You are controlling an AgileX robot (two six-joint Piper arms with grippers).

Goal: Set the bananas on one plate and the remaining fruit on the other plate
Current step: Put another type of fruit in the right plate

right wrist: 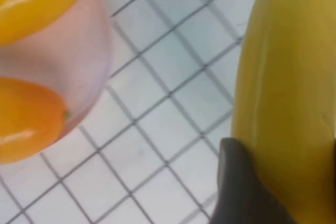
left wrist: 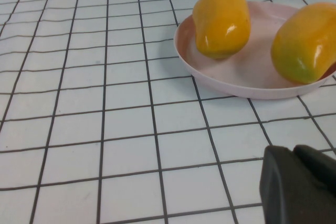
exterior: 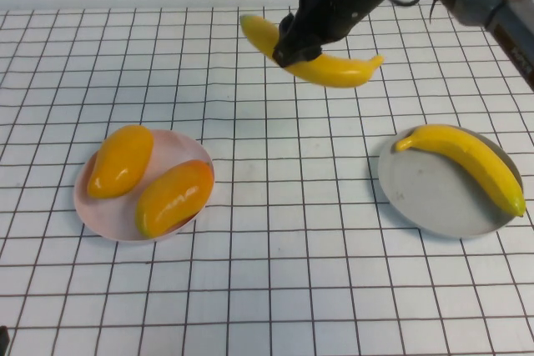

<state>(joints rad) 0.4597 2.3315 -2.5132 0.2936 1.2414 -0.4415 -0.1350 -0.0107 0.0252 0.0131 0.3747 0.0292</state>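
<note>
The right gripper (exterior: 294, 43) hangs above the far middle of the white, black-gridded desk (exterior: 275, 231), its fingers closed around a long, curved, glossy yellow banana with a greenish tip (exterior: 313, 57). This banana is lifted clear of the desk and lies roughly level, its green end toward the robot's left. In the right wrist view a dark finger (right wrist: 247, 187) presses against the banana's yellow side (right wrist: 289, 103).

On the robot's right sits the round, shallow, plain grey plate (exterior: 425, 198), and a second slim yellow banana (exterior: 467, 160) lies across its far half, one tip reaching over the rim on the right.

On the robot's left sits the round, shallow, pale pink plate (exterior: 179, 152). It carries both plump, oval fruits: a yellow-orange one (exterior: 121, 161) on its left side and one with a redder blush (exterior: 173, 198) just beside it on the nearer right.

The left gripper (left wrist: 302, 187) shows only as a dark shape in the left wrist view, low over the desk near the pink plate; its fingers are together, holding nothing.
</note>
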